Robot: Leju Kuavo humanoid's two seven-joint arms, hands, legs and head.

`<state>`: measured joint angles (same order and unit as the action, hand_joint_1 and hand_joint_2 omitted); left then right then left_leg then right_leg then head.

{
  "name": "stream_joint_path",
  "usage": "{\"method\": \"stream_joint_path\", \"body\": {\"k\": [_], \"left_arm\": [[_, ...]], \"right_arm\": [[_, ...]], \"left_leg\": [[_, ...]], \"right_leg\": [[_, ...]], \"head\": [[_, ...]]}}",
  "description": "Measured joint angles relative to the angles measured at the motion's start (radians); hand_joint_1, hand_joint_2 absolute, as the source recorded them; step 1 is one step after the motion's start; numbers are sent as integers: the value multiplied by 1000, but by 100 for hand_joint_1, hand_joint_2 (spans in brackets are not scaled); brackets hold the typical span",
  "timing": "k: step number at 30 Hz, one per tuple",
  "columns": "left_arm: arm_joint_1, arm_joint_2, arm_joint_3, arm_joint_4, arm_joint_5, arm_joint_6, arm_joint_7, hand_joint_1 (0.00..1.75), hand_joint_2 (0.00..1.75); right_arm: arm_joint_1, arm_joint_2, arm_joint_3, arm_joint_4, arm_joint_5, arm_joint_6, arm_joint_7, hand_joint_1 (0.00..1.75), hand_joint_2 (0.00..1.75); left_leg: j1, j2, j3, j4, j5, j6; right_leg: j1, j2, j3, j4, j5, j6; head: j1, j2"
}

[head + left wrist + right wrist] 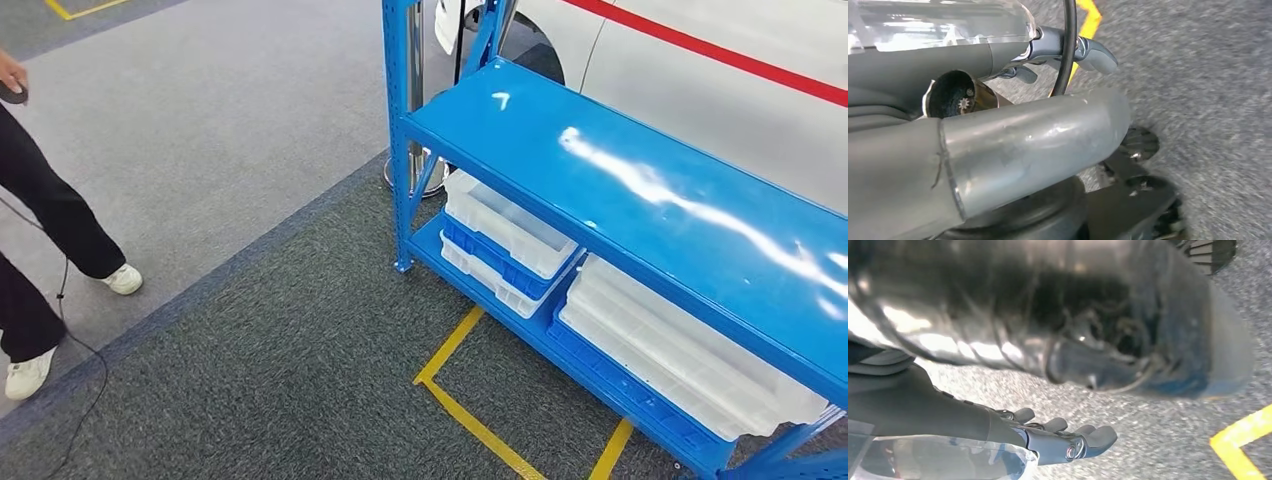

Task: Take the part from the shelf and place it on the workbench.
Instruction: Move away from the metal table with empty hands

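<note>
From the head view I saw a blue shelf [640,190] with a glossy top level carrying strong glare. On its lower level sat white bins [505,225] stacked in blue trays [480,255], the right-hand stack partly hidden by the top level. I could not make out any part inside the bins; their contents were hidden under the top level. A yellow floor line [470,415] ran on the grey carpet [280,370] before the shelf. A person's legs [40,220] in dark trousers and white shoes stood at the left, the body cut off above.

From the left wrist view I saw the left hand [1048,52] hanging over the carpet, its fingers [1095,55] extended and slightly apart, with nothing visible in them. A black cable [1068,45] crossed in front of the fingers. The image was blurred.

From the right wrist view I saw the right hand [1058,437] with fingers [1098,437] stretched out side by side, nothing held. Carpet and a yellow line corner [1243,445] lay beyond it, softened by blur.
</note>
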<state>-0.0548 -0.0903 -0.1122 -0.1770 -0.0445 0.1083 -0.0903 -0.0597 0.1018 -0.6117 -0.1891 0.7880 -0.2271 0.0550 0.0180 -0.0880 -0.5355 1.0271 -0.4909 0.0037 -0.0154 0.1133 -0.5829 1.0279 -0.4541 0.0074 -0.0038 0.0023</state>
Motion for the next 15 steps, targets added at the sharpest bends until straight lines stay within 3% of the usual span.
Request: {"method": "stream_joint_path", "body": {"k": [2, 4, 6, 8, 9, 10, 11, 13, 15], "left_arm": [[-3, -1, 0, 0, -2, -1, -1, 0, 0], [-3, -2, 0, 0, -6, -3, 0, 0, 0], [1, -4, 0, 0, -8, -4, 1, 0, 0], [6, -4, 0, 0, -9, -4, 3, 0, 0], [7, -5, 0, 0, -9, -4, 4, 0, 0], [7, -5, 0, 0, -9, -4, 5, 0, 0], [6, -5, 0, 0, -10, -4, 6, 0, 0], [5, -6, 0, 0, -13, -6, 10, 0, 0], [5, -7, 0, 0, -17, -7, 16, 0, 0]], "right_arm": [[4, -1, -1, 0, 4, -1, 2, 0, 0], [7, -4, -3, 0, 7, -3, 2, 0, 0], [6, -6, -3, 0, 9, -4, 1, 0, 0], [4, -6, -3, 0, 10, -4, 0, 0, 0], [5, -6, -3, 0, 11, -4, 0, 0, 0], [6, -7, -3, 0, 11, -4, 0, 0, 0], [7, -8, -3, 0, 12, -4, -2, 0, 0], [7, -11, -3, 0, 12, -5, -4, 0, 0], [4, -12, -3, -1, 13, -5, -6, 0, 0]], "left_leg": [[-2, 17, 1, -6, 3, 10], [-1, 44, 3, -17, 13, 27], [-1, 75, 3, -24, 18, 38], [-5, 107, 0, -24, 17, 40], [-6, 122, 0, -23, 17, 40], [-6, 136, 0, -23, 16, 40], [-6, 148, 2, -23, 14, 38], [-9, 168, 6, -21, 10, 32], [-14, 186, 10, -20, 5, 23]], "right_leg": [[-3, 19, -9, -2, 6, 16], [-3, -20, -22, 20, -10, 24], [0, -85, -68, 119, -70, 29], [-1, -106, -127, 248, -127, 33], [-1, -108, -138, 275, -131, 34], [0, -111, -128, 264, -115, 34], [0, -118, -98, 213, -85, 32], [7, -157, -18, 71, -28, 22], [16, -180, 18, -3, -11, 9]], "head": [[0, 0], [1, 0], [2, 0], [2, 0], [2, 0], [2, 0], [2, 0], [2, 0], [2, 0]]}}
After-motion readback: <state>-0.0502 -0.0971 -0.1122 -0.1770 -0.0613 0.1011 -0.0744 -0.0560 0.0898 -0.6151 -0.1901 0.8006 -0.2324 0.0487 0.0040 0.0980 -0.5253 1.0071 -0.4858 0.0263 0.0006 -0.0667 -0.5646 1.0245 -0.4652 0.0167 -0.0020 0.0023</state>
